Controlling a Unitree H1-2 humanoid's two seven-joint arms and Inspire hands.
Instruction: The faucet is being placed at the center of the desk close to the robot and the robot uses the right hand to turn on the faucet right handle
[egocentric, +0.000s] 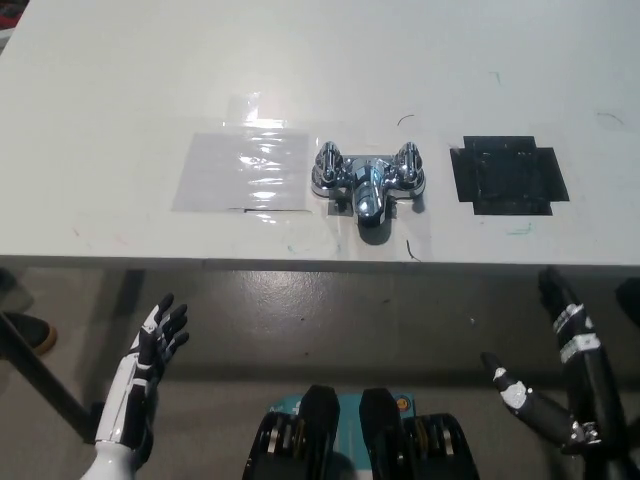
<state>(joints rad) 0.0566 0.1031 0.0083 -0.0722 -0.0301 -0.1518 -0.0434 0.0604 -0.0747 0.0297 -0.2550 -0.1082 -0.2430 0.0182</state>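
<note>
A chrome faucet (368, 179) stands on the white desk (120, 90), near the front edge at the middle. Its spout points toward me. The right handle (408, 164) and the left handle (328, 165) sit on either side of the body. My black right hand (560, 375) hangs below the desk's front edge at the lower right, fingers apart, holding nothing, well short of the faucet. My white left hand (150, 355) rests at the lower left below the desk, fingers spread and empty.
A clear glossy sheet (245, 170) is taped flat on the desk left of the faucet. A black square patch (508, 175) lies to the faucet's right. A desk leg (40, 375) and a dark shoe (30, 330) show at the far left over the floor.
</note>
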